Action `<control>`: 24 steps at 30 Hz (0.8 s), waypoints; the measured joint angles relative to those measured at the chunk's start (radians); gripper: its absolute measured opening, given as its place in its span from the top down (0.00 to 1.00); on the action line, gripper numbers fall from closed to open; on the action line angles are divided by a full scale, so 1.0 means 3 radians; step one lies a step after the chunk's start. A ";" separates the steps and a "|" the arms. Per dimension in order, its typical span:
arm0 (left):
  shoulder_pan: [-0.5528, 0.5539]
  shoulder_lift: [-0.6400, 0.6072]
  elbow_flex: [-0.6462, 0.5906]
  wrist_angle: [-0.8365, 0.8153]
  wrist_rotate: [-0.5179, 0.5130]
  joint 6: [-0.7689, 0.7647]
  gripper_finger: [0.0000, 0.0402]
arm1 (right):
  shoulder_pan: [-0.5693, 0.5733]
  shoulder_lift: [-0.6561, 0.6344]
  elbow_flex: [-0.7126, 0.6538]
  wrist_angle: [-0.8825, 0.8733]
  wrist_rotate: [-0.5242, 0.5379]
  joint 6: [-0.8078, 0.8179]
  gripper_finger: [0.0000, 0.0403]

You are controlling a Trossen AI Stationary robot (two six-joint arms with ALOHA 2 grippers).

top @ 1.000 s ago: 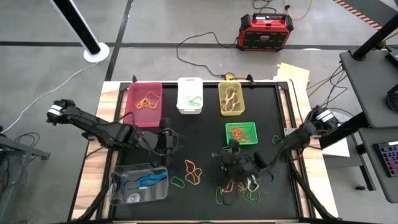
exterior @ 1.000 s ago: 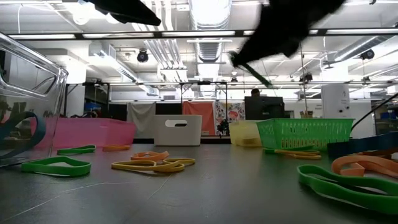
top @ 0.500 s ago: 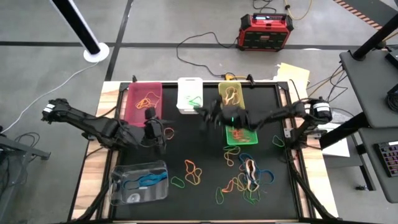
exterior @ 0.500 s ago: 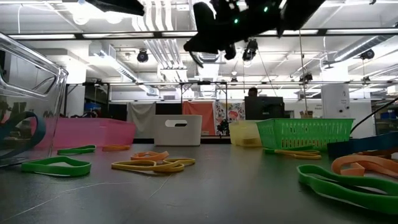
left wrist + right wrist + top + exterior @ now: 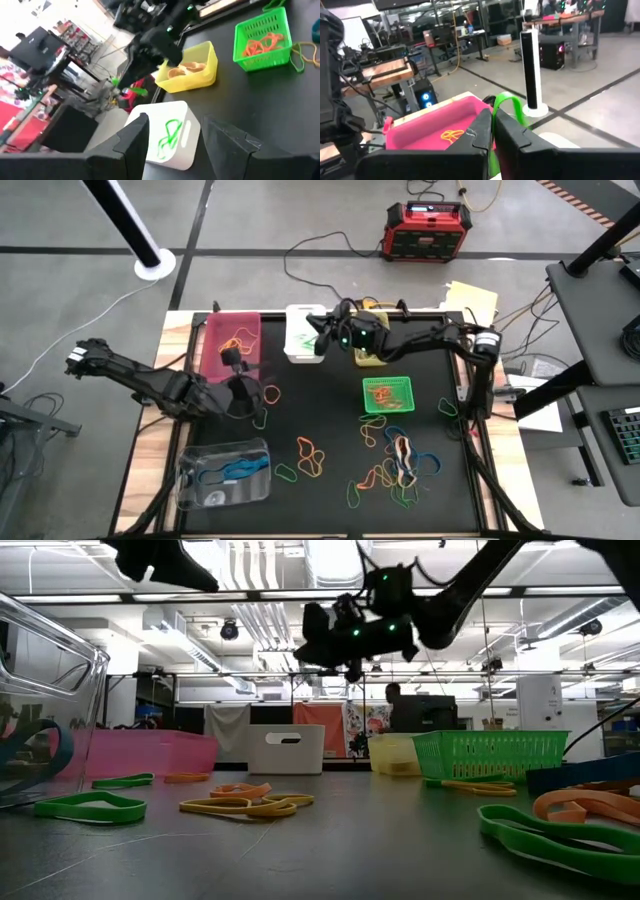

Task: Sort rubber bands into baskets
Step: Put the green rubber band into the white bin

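Right gripper clenched on a green rubber band above the white basket — left gripper released, beside the pink basket.

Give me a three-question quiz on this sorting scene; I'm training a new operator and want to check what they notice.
1. True or false: the right gripper is shut on a green rubber band.
2. Which basket is the right gripper above in the high view? A) clear basket B) white basket C) green mesh basket
3. Fill in: the bands lying in the white basket are ____ in colour.

Key
1. True; the wrist view shows the band pinched between its closed fingers.
2. B; it hangs at the white basket's right edge, beside the yellow-green basket, while the left gripper waits open by the pink basket.
3. Green.
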 joint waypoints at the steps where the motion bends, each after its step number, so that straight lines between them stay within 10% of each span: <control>1: 0.0002 0.0000 -0.0002 0.0002 -0.0002 0.0036 0.59 | -0.0028 0.0065 0.0067 -0.0013 -0.0038 0.0001 0.98; 24: 0.0011 0.0073 0.0024 0.0013 0.0002 -0.0483 0.59 | -0.0281 0.0591 0.1578 -0.2723 -0.0041 -0.0257 0.98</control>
